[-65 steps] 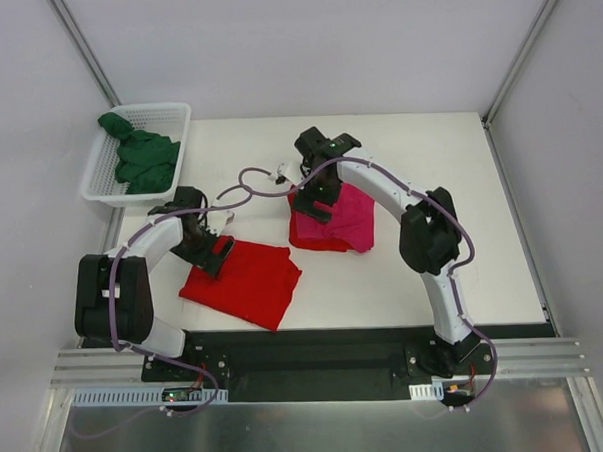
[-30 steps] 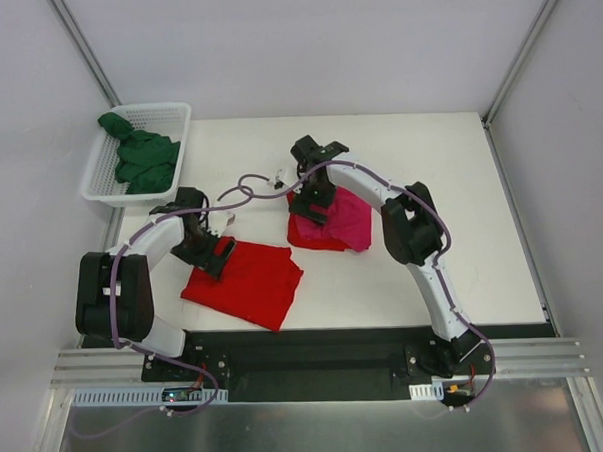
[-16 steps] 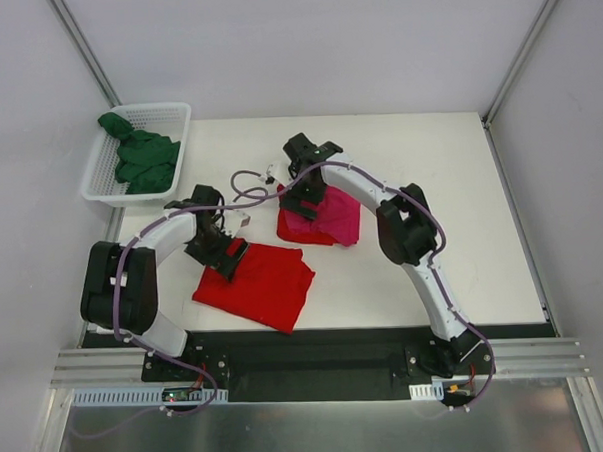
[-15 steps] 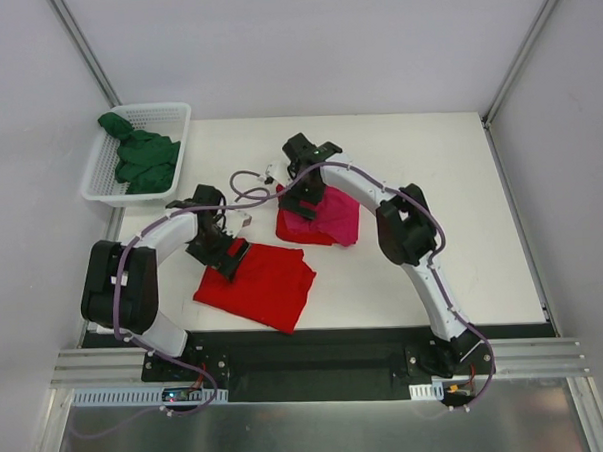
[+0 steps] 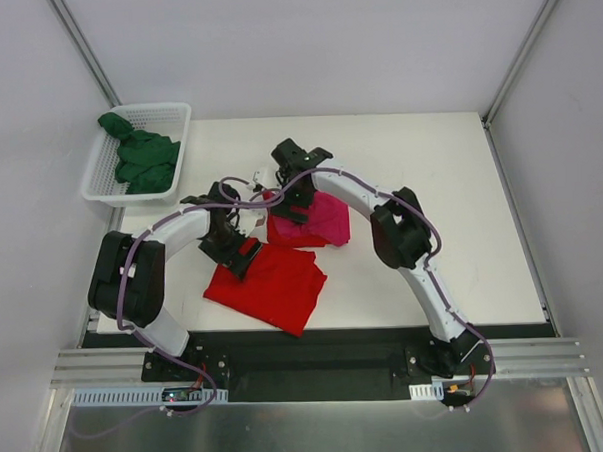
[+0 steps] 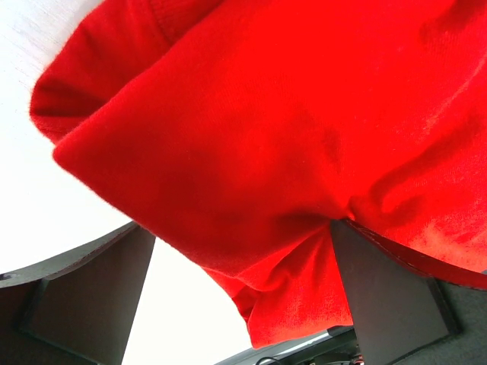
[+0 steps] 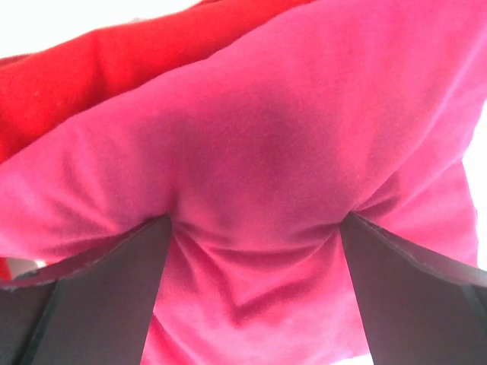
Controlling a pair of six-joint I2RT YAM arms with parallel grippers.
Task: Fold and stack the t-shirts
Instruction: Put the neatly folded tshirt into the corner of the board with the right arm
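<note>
Centre frame: my left jaws sit spread wide on the red t-shirt (image 5: 274, 287); my right jaws sit spread wide on the magenta t-shirt (image 5: 323, 221), just above it.

The nearer t-shirt (image 5: 274, 292) lies just before the farther t-shirt (image 5: 326, 225) (slightly leftward), the third t-shirt (image 5: 144, 161) in the far-left basket (image 5: 171, 109).

Red tee (image 5: 274, 287), pink tee (image 5: 321, 220) (adjacent), green tee (image 5: 143, 158)

One high, two close
High camera overlooks the table (image 5: 450, 179); wrist cameras hug its red t-shirt (image 6: 274, 137), pink t-shirt (image 7: 266, 175).
</note>
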